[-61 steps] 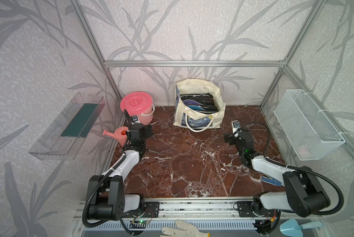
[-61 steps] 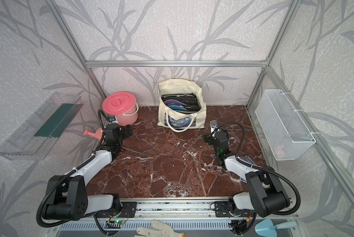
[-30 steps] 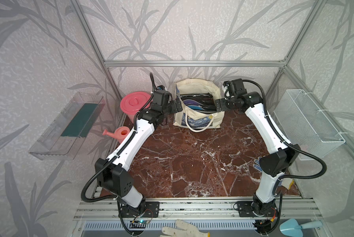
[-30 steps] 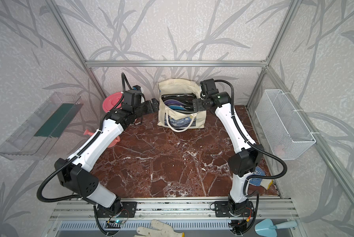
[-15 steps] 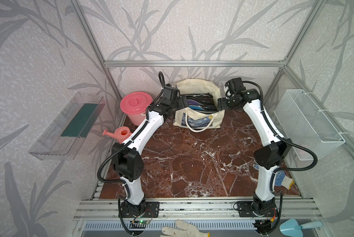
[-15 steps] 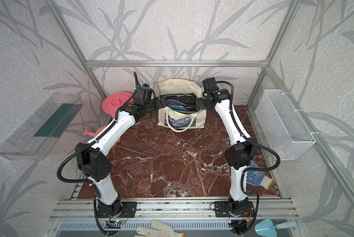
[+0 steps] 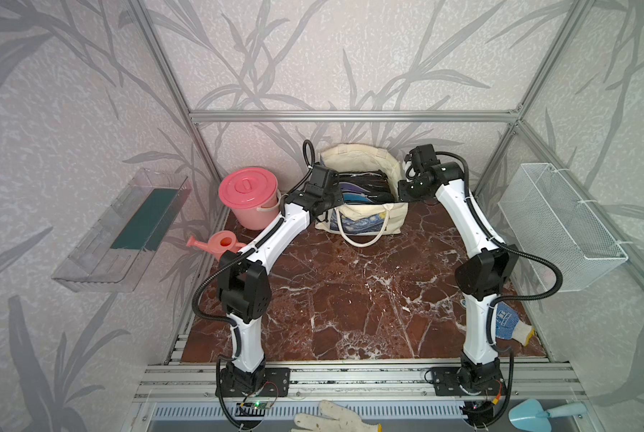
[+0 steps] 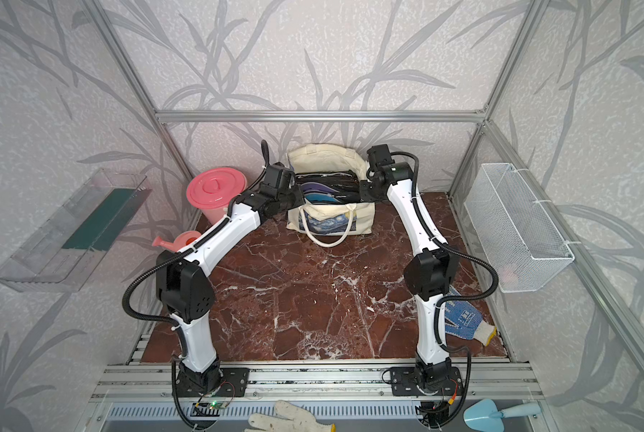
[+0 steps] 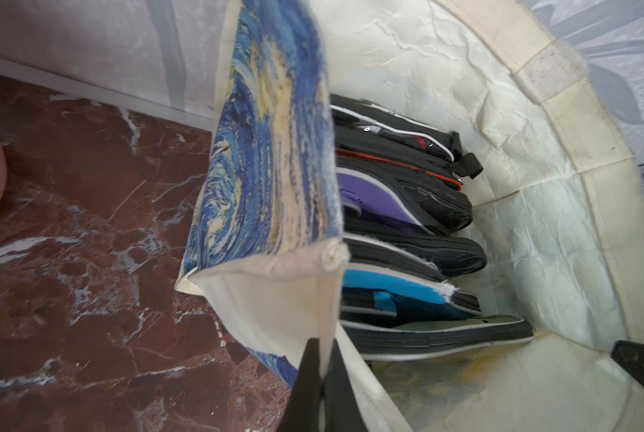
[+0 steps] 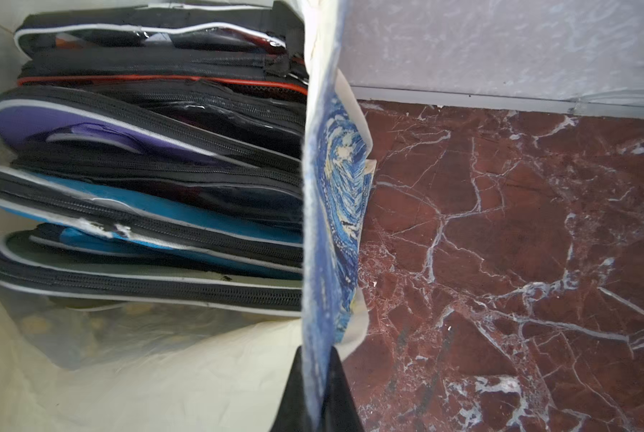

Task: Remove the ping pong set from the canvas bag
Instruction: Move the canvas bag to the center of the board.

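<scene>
Wrist views showed left gripper [image 9: 324, 349] and right gripper [image 10: 315, 353] each pinching canvas bag [image 9: 268, 149] walls; top views hid that.

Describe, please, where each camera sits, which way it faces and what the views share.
Top views: stereo head high above the base rail, looking down and back over the marble table; both arms show, reaching to the canvas bag.
Left wrist: on the left arm, looking into the bag; the left gripper shows, shut on its wall.
Right wrist: on the right arm, looking in from the opposite side; the right gripper shut on that wall.
Shared: both wrist views show the ping pong set inside.
</scene>
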Controlling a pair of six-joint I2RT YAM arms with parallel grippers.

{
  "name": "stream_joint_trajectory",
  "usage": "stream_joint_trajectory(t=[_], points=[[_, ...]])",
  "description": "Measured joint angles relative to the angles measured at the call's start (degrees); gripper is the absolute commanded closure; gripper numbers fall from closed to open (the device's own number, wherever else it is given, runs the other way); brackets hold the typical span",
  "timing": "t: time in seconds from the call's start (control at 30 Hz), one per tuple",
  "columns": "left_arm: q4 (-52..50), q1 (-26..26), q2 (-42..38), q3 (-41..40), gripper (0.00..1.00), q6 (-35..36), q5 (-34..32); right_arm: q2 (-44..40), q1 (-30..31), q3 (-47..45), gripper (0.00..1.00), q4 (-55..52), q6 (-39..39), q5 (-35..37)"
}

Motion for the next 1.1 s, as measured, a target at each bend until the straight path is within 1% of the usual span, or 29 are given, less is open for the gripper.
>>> stream_joint_trajectory(t=[0.07, 0.2, 0.3, 0.4, 0.57, 0.7, 0.83, 0.93, 0.97, 1.0, 1.03, 1.07, 1.1], points=[[-0.5, 0.0, -2.3, -2.5, 1.0, -0.2, -1.2, -2.0, 0.4, -3.6, 1.0, 1.2, -0.1, -0.9], [-2.0, 0.9, -7.1, -6.7, 1.0, -0.4, -1.6, -11.2, 2.7, -18.5, 1.0, 5.7, 0.0, -2.5], [-2.9, 3.4, -10.1, -9.7, 1.0, -0.5, -0.3, -20.9, 7.2, -31.7, 1.0, 10.1, 0.8, -3.0], [-4.2, 6.1, -12.9, -12.1, 1.0, -0.3, 1.5, -27.8, 13.4, -39.5, 1.0, 12.6, 2.2, -3.5], [-6.9, 9.3, -15.7, -13.7, 1.0, 0.2, 3.7, -32.9, 22.8, -44.8, 1.0, 15.0, 5.1, -2.3], [-8.3, 11.8, -15.7, -13.7, 1.0, 1.4, 4.1, -32.9, 30.5, -45.4, 1.0, 17.7, 8.2, 0.1], [-9.0, 14.1, -15.7, -13.7, 1.0, 2.3, 4.9, -31.7, 34.9, -45.3, 0.99, 20.1, 10.0, 1.7], [-9.3, 15.4, -15.7, -13.7, 1.0, 2.4, 6.0, -31.2, 36.0, -45.2, 0.8, 21.3, 10.4, 2.5], [-9.3, 15.7, -15.7, -13.6, 0.89, 2.4, 6.3, -31.2, 36.0, -45.0, 0.67, 21.0, 10.5, 3.0], [-9.3, 16.2, -15.7, -13.6, 0.72, 2.4, 6.4, -31.4, 36.0, -44.6, 0.56, 20.3, 10.4, 3.5], [-9.3, 16.7, -15.7, -13.6, 0.58, 2.4, 6.4, -31.7, 36.0, -44.2, 0.43, 19.8, 10.4, 3.9], [-8.7, 17.4, -15.7, -13.5, 0.45, 2.3, 5.7, -32.3, 36.0, -43.9, 0.31, 19.0, 10.1, 4.3], [-8.1, 18.2, -15.7, -13.4, 0.35, 2.2, 5.2, -33.0, 35.7, -43.5, 0.23, 17.9, 9.8, 4.8]])
